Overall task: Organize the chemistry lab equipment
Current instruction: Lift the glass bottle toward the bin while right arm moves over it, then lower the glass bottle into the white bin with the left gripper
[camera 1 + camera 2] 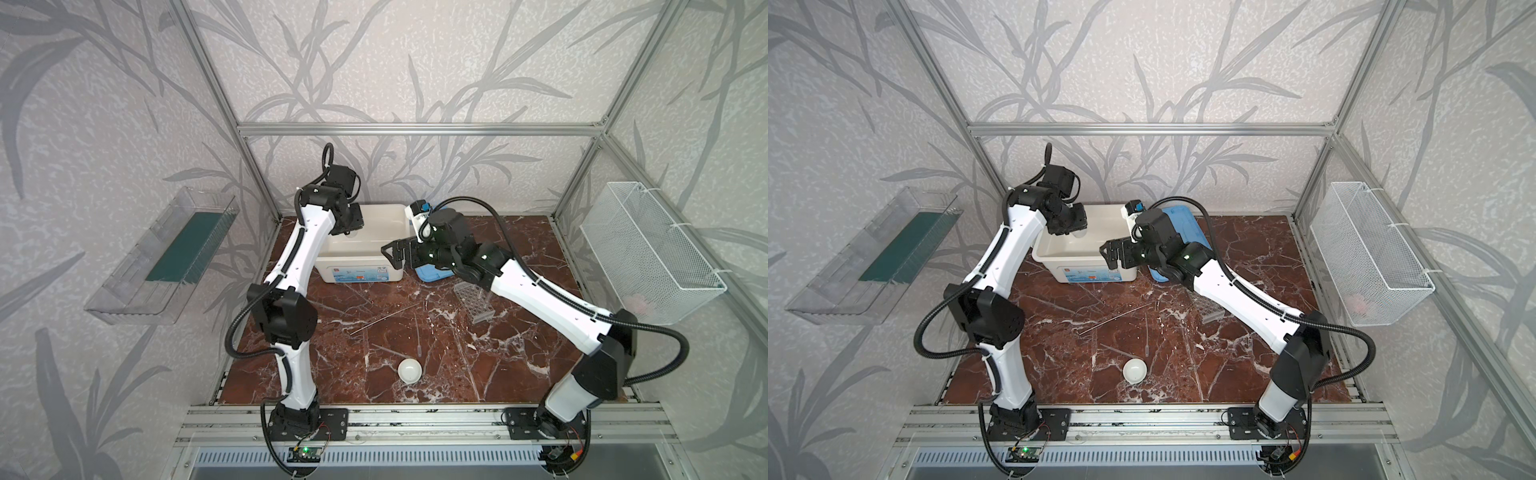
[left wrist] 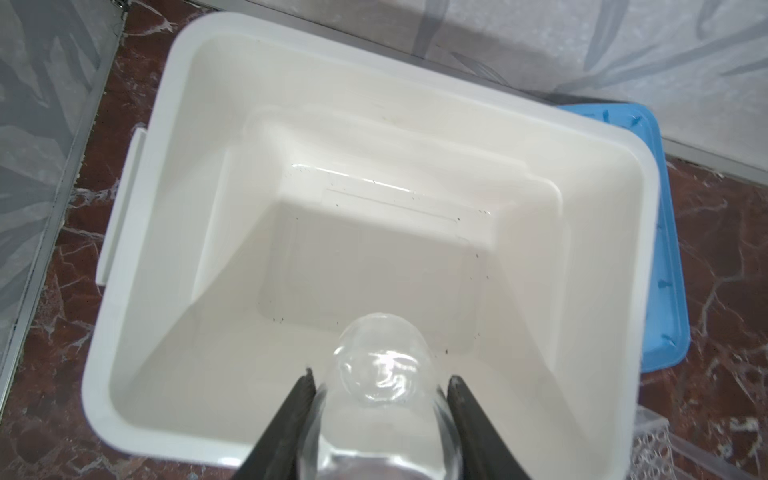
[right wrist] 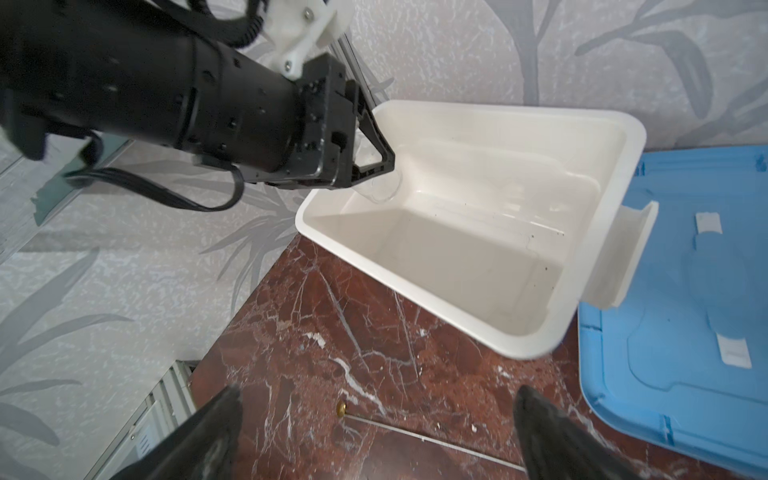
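The tub (image 1: 360,266) stands open at the back of the table (image 1: 519,365), its lid (image 1: 1187,226) lying just beside it. The step in hand looks like stowing the jar (image 2: 380,399): the left gripper (image 2: 381,376) pinches it, jaws partly closed against its sides, over the tub's inside. Next it likely needs lowering toward the tub's floor before release, since dropped glass could crack. The right gripper (image 3: 378,392) hangs empty, jaws wide, over the table near the tub. The rack (image 1: 476,301), dish (image 1: 410,371), rod (image 1: 384,318) and dropper (image 1: 417,336) lie on the table. The right arm (image 1: 540,299) covers part of the rack; no test tubes can be made out; the dropper is faint.
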{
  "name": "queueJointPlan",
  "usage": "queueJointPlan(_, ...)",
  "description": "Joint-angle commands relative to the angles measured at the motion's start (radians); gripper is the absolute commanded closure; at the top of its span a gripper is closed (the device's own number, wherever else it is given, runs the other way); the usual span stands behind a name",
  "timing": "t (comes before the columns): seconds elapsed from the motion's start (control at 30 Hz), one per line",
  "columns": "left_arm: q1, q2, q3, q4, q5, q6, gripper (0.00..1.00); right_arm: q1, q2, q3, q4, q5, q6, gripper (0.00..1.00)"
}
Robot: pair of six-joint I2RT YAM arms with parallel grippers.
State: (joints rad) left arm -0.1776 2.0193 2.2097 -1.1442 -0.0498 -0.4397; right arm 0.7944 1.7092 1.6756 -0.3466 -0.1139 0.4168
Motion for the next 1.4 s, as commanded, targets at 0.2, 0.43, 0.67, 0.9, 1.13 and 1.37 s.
queueJointPlan(0.2, 0.064, 0.25, 0.217, -0.097, -0.077, 0.035, 0.76, -0.004, 0.251, 0.273, -0.107, 0.023, -0.128, 0.01)
queueJointPlan(0.43, 0.064, 0.316, 0.203, -0.013, -0.055, 0.032, 0.76, -0.009, 0.401, 0.42, -0.152, -0.017, -0.173, 0.01)
queueJointPlan(0.67, 0.046, 0.362, 0.196, 0.039, -0.01, 0.029, 0.74, -0.032, 0.446, 0.422, -0.121, -0.02, -0.134, 0.0)
queueJointPlan(0.9, 0.045, 0.403, 0.182, 0.069, 0.048, 0.011, 0.71, -0.048, 0.427, 0.351, -0.057, -0.005, -0.116, 0.0)
queueJointPlan(1.13, 0.036, 0.436, 0.168, 0.076, 0.053, 0.001, 0.7, -0.057, 0.42, 0.305, -0.021, -0.015, -0.098, 0.0)
queueJointPlan(1.37, 0.014, 0.411, 0.106, 0.082, 0.001, -0.006, 0.7, -0.06, 0.409, 0.261, 0.007, -0.013, -0.087, 0.0)
